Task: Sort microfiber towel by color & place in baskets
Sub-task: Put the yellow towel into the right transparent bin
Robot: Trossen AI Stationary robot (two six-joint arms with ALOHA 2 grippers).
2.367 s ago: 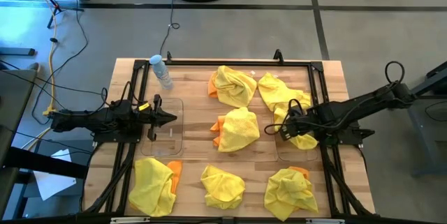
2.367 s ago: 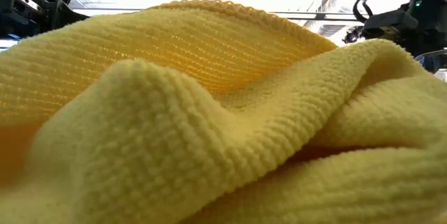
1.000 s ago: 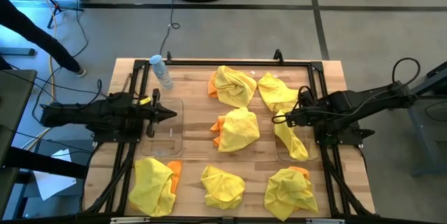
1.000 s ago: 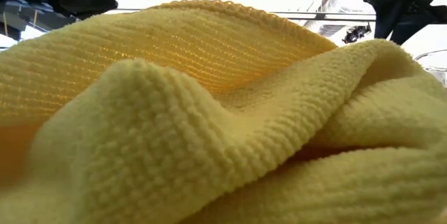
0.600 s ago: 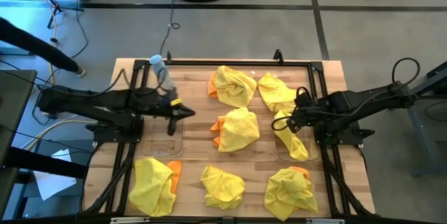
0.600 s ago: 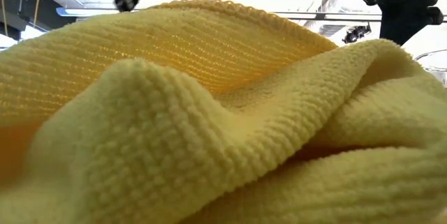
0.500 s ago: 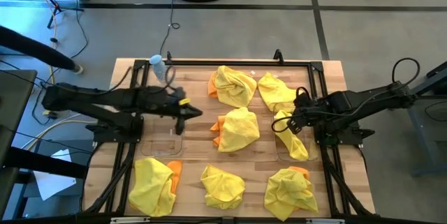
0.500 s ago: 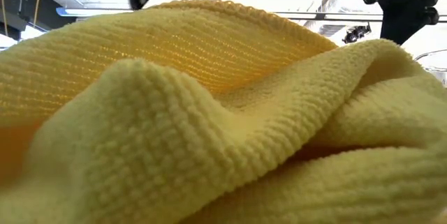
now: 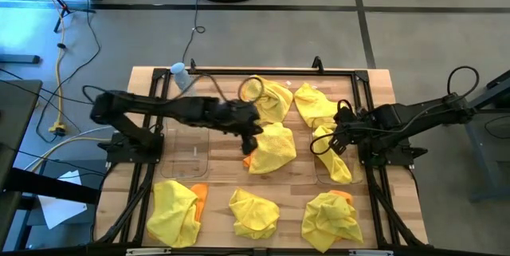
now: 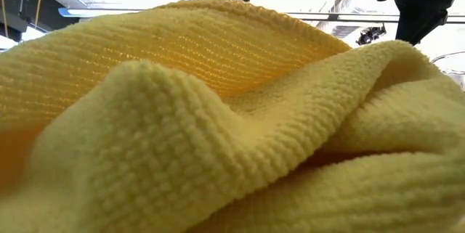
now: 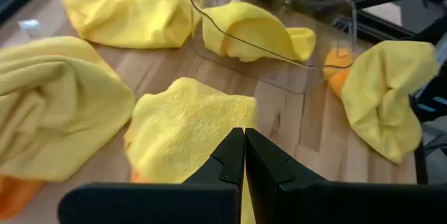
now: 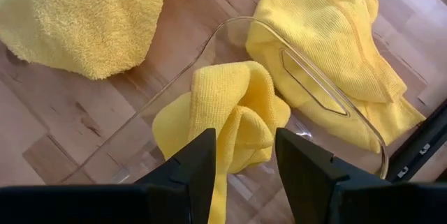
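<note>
Several yellow microfiber towels, some with orange cloth under them, lie crumpled on the wooden table. My left gripper (image 9: 252,135) is shut and hovers over the left edge of the centre towel (image 9: 272,146), its fingertips (image 11: 244,135) pointing down at a slant. My right gripper (image 9: 325,140) is open over the right basket (image 9: 344,178). A yellow towel (image 12: 234,116) lies heaped in that basket. The left basket (image 9: 188,146) stands near the left edge. A yellow towel (image 10: 218,131) close to the lens fills the low view. My right gripper points down towards the right basket. In its wrist view a strip of the cloth shows beside the inner side of one finger. I cannot tell whether it touches.
A clear water bottle (image 9: 182,77) lies at the far left corner. Black frame rails (image 9: 263,71) run around the table's edges. Other towels lie at the far middle (image 9: 267,98), far right (image 9: 312,104) and along the near edge (image 9: 253,212).
My left arm has swung from over the left basket toward the table's right, rising and tipping its shut gripper down, and now reaches the centre towel. My right gripper has rolled about its own axis while staying over the right basket.
</note>
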